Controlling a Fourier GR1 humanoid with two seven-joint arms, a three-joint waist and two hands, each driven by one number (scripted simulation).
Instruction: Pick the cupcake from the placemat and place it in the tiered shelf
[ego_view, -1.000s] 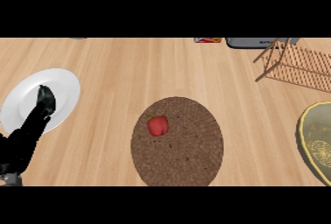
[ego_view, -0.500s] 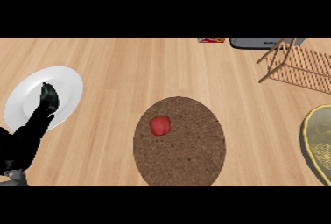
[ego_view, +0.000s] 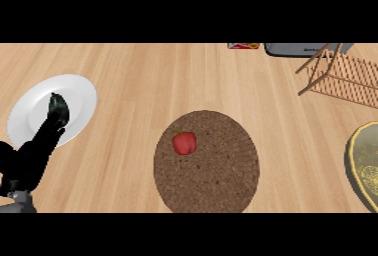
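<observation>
Red item, speckled brown placemat, white plate, black robot hand, pale woodgrain counter

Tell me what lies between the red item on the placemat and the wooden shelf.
In the head view, only placemat surface and bare wooden counter separate the red item from the tiered shelf.

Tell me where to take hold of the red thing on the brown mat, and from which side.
Probably from above, fingers closing across the middle of the red thing. It lies small and low on the mat, free all round, with its stalk end towards the far left.
</observation>
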